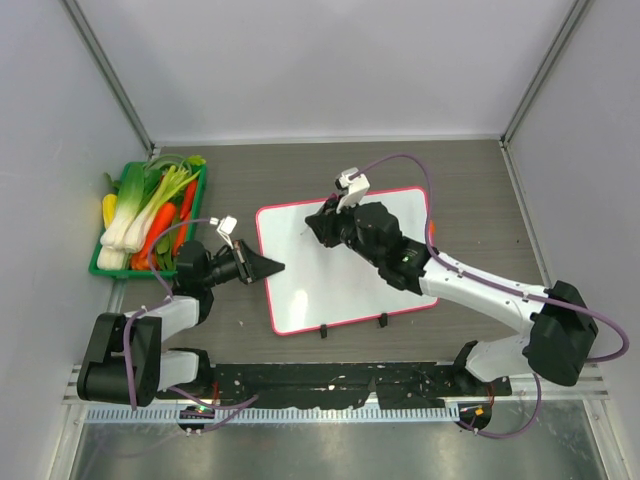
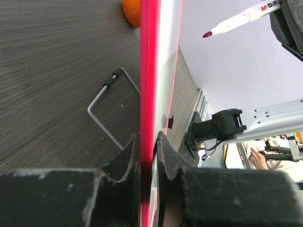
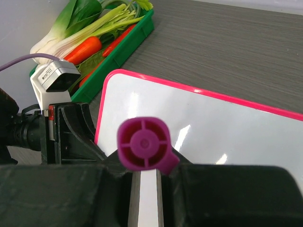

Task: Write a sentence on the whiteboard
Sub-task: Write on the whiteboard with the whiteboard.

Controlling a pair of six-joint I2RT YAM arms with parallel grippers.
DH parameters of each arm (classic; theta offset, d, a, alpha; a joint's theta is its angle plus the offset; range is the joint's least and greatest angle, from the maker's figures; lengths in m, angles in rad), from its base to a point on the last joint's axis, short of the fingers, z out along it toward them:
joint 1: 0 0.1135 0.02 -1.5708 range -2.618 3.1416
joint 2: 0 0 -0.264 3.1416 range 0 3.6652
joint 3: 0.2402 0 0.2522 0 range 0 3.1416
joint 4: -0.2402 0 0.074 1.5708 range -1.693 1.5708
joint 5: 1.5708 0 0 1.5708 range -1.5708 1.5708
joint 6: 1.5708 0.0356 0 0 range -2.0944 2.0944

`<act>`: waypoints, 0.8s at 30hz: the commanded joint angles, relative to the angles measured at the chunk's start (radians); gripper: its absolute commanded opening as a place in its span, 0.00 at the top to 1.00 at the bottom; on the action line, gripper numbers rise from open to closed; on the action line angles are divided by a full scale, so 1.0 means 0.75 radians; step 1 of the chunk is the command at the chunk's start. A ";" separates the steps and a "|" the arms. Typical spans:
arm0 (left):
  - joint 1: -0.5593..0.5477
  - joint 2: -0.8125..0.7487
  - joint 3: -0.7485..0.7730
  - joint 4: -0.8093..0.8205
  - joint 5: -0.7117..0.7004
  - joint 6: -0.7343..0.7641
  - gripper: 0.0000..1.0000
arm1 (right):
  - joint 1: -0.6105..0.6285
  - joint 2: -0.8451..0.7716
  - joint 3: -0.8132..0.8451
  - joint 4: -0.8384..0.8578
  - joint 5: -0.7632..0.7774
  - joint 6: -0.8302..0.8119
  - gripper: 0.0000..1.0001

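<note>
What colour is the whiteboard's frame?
Pink-red, clearest on the whiteboard frame in the left wrist view.

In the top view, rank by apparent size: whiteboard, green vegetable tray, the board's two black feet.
1. whiteboard
2. green tray
3. left black foot and right black foot: they look alike, so they are left unranked.

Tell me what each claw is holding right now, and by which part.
The left claw pinches the whiteboard by its pink left edge. The right claw grips a marker around its barrel, purple end toward its wrist camera.
</note>
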 commanded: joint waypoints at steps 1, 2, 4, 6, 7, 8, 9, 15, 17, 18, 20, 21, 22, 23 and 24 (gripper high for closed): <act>-0.008 0.030 0.002 -0.044 -0.081 0.112 1.00 | 0.005 0.021 0.062 0.103 0.036 0.014 0.99; -0.006 0.030 0.002 -0.044 -0.083 0.114 1.00 | 0.007 0.030 0.064 0.107 0.044 0.014 0.99; -0.006 0.025 0.002 -0.044 -0.081 0.117 1.00 | 0.007 0.036 0.062 0.116 0.053 0.014 0.99; -0.006 0.023 0.000 -0.044 -0.083 0.117 1.00 | 0.007 0.042 0.060 0.130 0.065 0.020 0.99; -0.008 0.023 0.000 -0.044 -0.083 0.117 1.00 | 0.007 0.046 0.058 0.134 0.073 0.020 0.99; -0.006 0.023 0.000 -0.044 -0.083 0.117 1.00 | 0.007 0.050 0.058 0.138 0.073 0.025 0.99; -0.006 0.023 0.000 -0.044 -0.081 0.117 1.00 | 0.007 0.056 0.058 0.140 0.077 0.025 0.99; -0.006 0.023 0.000 -0.044 -0.081 0.117 1.00 | 0.007 0.085 0.038 0.150 0.081 0.035 0.99; -0.006 0.021 0.000 -0.042 -0.083 0.117 1.00 | 0.005 0.093 0.030 0.150 0.085 0.037 0.99; -0.008 0.023 0.000 -0.042 -0.081 0.119 1.00 | 0.007 0.097 0.024 0.150 0.089 0.035 0.99; -0.008 0.025 0.000 -0.042 -0.083 0.117 1.00 | 0.007 0.099 0.015 0.150 0.089 0.035 0.99; -0.006 0.023 0.000 -0.042 -0.083 0.117 1.00 | 0.007 0.101 0.013 0.148 0.089 0.035 0.99; -0.006 0.025 0.000 -0.042 -0.083 0.117 1.00 | 0.007 0.103 0.009 0.146 0.089 0.035 0.99; -0.008 0.025 0.000 -0.042 -0.083 0.117 1.00 | 0.007 0.107 0.009 0.140 0.091 0.033 0.99; -0.008 0.027 0.000 -0.042 -0.083 0.117 1.00 | 0.007 0.105 0.003 0.140 0.089 0.031 0.99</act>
